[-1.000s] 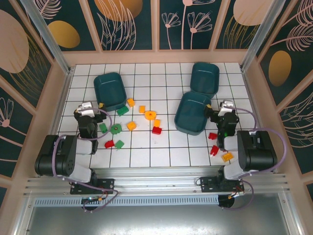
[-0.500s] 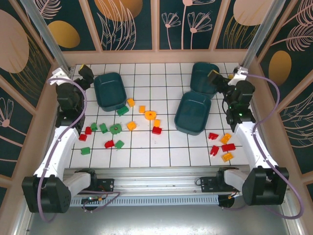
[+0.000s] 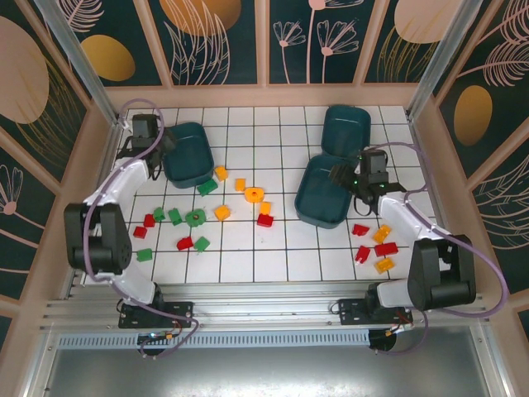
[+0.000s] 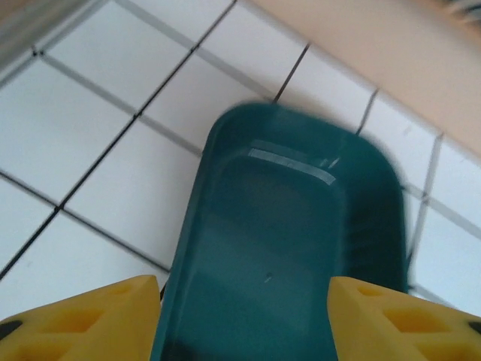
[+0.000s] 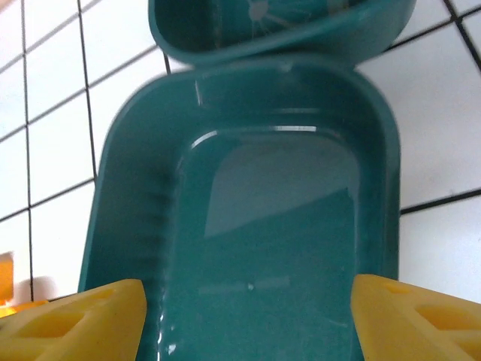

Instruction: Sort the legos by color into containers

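**Left gripper** [image 4: 244, 316]: upper left of the overhead frame, over one end of the left container [image 3: 186, 153]. Jaws wide, holding nothing. The yellow fingers [image 4: 83, 320] sit in the bottom corners of the wrist frame with the bin's floor between them. Motion blur leaves it unclear whether either tip touches the rim.

**Right gripper** [image 5: 248, 316]: right of centre in the overhead frame, over the near right container [image 3: 325, 194]. Jaws wide, holding nothing. Its yellow fingers [image 5: 421, 316] also sit in the bottom corners of the wrist frame.

**Containers:** three dark teal bins on the white tiled floor [image 3: 281, 248]. The far right container [image 3: 345, 128] lies in the upper right and touches the near right one end to end.

**Legos, main scatter:** on the tiles in the centre and lower left, below the left container.
- Green legos [image 3: 195, 217] lie mostly to the left.
- Yellow-orange legos [image 3: 254, 194] run across the middle.
- Red legos [image 3: 264, 220] are dotted among them.

**Legos, second cluster** [image 3: 386, 248]: red and yellow-orange pieces at the lower right, just below the right arm.
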Robot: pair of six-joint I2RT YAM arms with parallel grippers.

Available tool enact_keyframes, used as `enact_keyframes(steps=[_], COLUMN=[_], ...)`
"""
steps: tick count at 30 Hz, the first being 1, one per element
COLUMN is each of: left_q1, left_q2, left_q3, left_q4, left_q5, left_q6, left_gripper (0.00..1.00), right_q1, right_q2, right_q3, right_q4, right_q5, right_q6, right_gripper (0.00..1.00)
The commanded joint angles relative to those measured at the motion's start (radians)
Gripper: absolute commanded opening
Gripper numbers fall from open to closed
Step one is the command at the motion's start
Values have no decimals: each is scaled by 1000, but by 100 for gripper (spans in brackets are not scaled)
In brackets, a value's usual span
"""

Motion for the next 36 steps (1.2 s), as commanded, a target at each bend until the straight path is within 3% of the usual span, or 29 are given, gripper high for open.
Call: enact_keyframes(steps=[1,5,14,22,26,29,32,36], left_q1=[13,15,18,18,18,18,17,18], left_q2=[-2,-2,128,198,212,217,227,234], left_q3=[15,15,34,88,66,49,51,56], left_q4=[-109,-105,-35,-83,-71,-58,-56,-44], left_q5=[-40,-71,25,-78,-59,-60,-61,-44], left_q6=[19,37,79,131,134,134,138,149], left_gripper=[64,67,65,55,46,44,41,31], right_q1=[32,50,38,-14,-5,-1,0,5], right_q2=[18,8,-175,-155,-110,-87,-65,-54], right_q3=[-25,-37,-57,-119,-130,-144,-151,-155], right_q4=[-36,-58,-147,-123,-98,-72,-51,-34], right_q5=[63,117,211,104,59,63,50,44], right_q6=[24,26,9,-9,1,1,-5,-5], right_gripper=[72,67,67,68,67,67,61,43])
